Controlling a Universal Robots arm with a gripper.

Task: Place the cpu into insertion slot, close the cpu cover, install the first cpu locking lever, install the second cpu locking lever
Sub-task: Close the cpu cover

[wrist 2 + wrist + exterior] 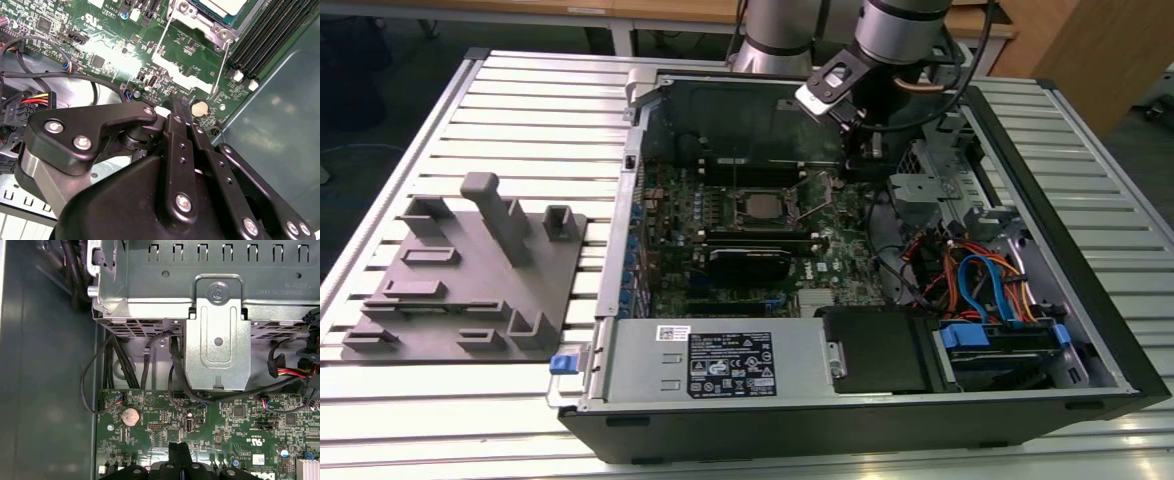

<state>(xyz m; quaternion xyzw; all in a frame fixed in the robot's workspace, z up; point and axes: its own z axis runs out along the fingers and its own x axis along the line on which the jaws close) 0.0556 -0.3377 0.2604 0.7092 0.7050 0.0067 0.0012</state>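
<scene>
The gripper [179,452] has two black metal fingers [176,131]. They are flat and hard, with small round screws. The fingers are pressed together, and nothing is held between them. The tips hang over the green board [165,432], close to one round silver battery [131,416] that looks like a coin.

In the second wrist view, two thin shiny wire levers, one [167,35] and the other [221,70], reach out from the socket toward the gripper. Past them lies the cpu [222,4]. It is a small flat square with a dull silver top. It lies in the insertion slot [783,192], and the cpu cover [202,19], a thin metal frame, is swung open toward the gripper. I cannot tell if the levers are hooked down. Long black memory slots [270,35] run side by side next to the socket.

In the first wrist view, a bent gray metal bracket [217,335] with one big screw stands behind the board. Thin black wires [100,375] loop down from it.

In the exterior view, the gripper [857,150] reaches down into an open black computer case [1067,180] that lies on its side. Blue and orange cables [981,285] curl at the exterior view's right. One silver box [707,360] with a label fills the near corner. The case rests on a table [520,100] of white slats. One gray plastic tray [467,270] with bumps and one tall post sits on the exterior view's left.
</scene>
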